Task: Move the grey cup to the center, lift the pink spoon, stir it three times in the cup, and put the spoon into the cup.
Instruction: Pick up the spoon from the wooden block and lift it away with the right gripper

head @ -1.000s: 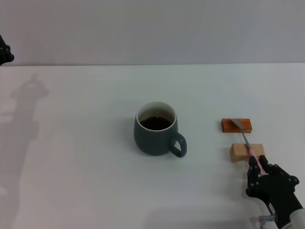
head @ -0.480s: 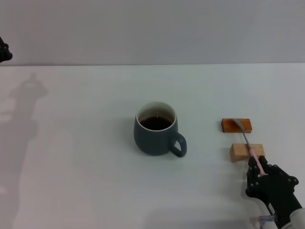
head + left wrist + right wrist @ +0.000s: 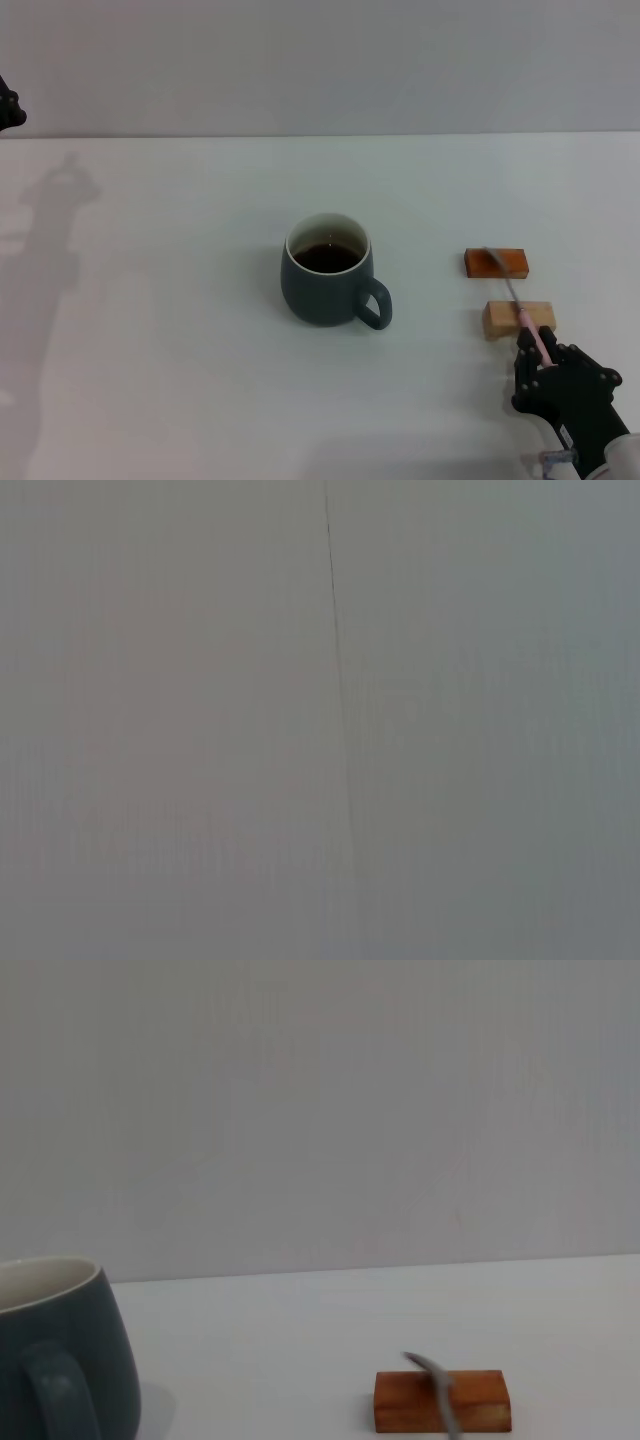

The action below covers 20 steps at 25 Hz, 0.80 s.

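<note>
The grey cup (image 3: 327, 282) stands mid-table with dark liquid inside, its handle pointing toward the right and front; its edge also shows in the right wrist view (image 3: 55, 1350). To its right the pink spoon (image 3: 525, 320) runs from above the orange-brown block (image 3: 496, 263) over the pale wooden block (image 3: 518, 317) to my right gripper (image 3: 541, 362), which is shut on its pink handle end. The metal bowl (image 3: 432, 1369) hovers just over the orange-brown block (image 3: 443, 1401). My left gripper (image 3: 8, 106) is parked at the far left edge.
The two small blocks lie one behind the other near the table's right side. A grey wall runs behind the white table (image 3: 160, 300). The left wrist view shows only a plain grey surface.
The spoon's bowl end has tipped up slightly off the orange-brown block, and my right gripper has stayed where it was. The cup and the left arm have not moved.
</note>
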Tool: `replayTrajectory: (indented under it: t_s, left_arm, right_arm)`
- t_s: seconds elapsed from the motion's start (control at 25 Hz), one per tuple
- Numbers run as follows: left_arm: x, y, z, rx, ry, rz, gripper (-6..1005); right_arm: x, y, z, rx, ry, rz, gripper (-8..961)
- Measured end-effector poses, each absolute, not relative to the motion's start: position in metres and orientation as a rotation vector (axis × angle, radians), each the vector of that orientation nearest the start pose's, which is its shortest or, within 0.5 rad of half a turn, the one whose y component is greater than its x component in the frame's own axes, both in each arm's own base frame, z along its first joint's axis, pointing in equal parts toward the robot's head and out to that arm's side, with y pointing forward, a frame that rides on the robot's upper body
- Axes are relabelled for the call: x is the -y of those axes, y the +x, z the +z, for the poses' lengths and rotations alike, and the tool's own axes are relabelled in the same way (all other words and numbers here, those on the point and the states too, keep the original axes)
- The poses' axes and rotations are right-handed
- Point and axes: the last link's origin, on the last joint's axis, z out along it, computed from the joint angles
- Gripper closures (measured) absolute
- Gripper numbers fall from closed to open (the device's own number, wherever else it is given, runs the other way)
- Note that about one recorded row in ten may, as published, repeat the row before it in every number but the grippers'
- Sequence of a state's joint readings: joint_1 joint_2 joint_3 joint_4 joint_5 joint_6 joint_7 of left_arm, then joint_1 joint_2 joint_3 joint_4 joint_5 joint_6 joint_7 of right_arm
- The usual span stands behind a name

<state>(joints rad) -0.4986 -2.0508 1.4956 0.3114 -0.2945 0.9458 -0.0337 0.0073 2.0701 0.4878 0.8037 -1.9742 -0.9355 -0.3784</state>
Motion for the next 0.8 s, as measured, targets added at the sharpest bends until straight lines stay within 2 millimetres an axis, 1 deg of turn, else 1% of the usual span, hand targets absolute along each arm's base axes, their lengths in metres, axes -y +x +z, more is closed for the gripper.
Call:
replayTrajectory:
  t_s: [0.8]
  left_arm:
    - [-0.3946,-0.318,0.053,0.46,-1.402,-0.609,931]
  right_arm:
    - [-0.2149,0.2938,-0.1099,-0.792,-1.723,0.54,828]
